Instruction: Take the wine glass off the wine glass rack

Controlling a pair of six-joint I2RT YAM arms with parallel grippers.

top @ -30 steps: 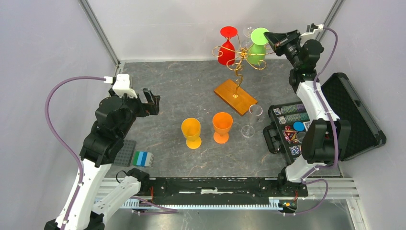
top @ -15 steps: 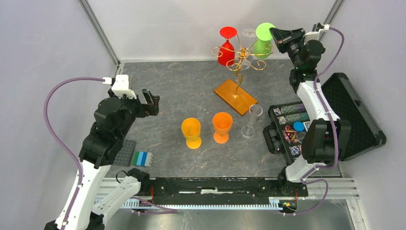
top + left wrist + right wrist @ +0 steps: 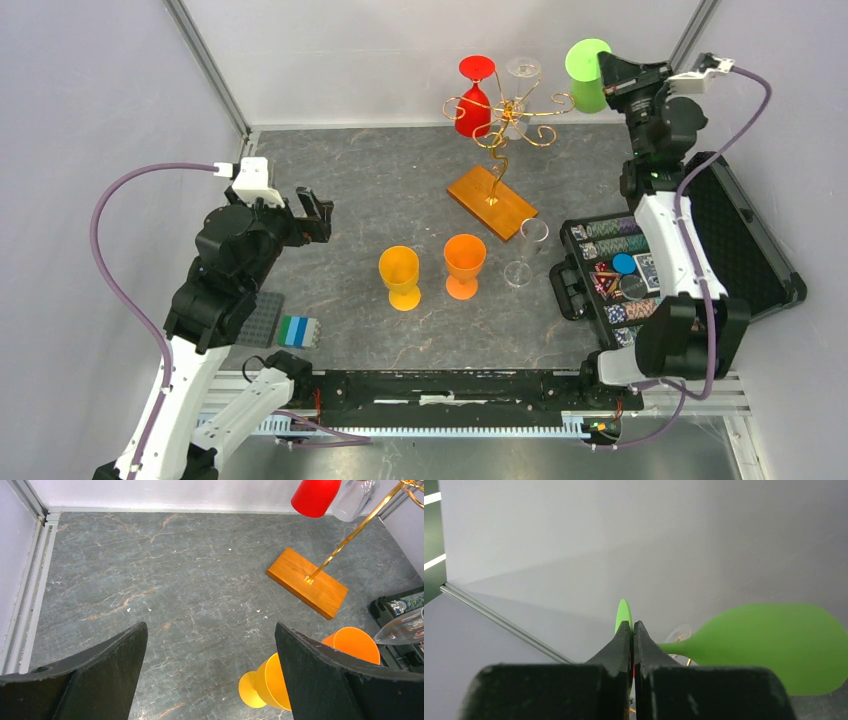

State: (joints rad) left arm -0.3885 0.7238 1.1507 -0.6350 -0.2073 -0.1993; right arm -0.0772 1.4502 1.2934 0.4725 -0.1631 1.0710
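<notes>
My left gripper (image 3: 210,630) hangs spread wide over the table (image 3: 150,580). Farther back, my right gripper (image 3: 631,630) is pinched tight on the green wine glass (image 3: 774,645), held right of the wine glass rack (image 3: 478,190), clear of its arms

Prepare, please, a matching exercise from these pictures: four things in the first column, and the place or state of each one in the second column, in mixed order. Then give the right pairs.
Column one
1. green wine glass
2. red wine glass
3. orange wine glass
4. left gripper

Column two
A. hangs upside down on the wine glass rack
B. stands upright on the table
C. held by its foot in the shut jaws of the right gripper
D. open, holding nothing

Pairs: 1-C, 2-A, 3-B, 4-D
</notes>
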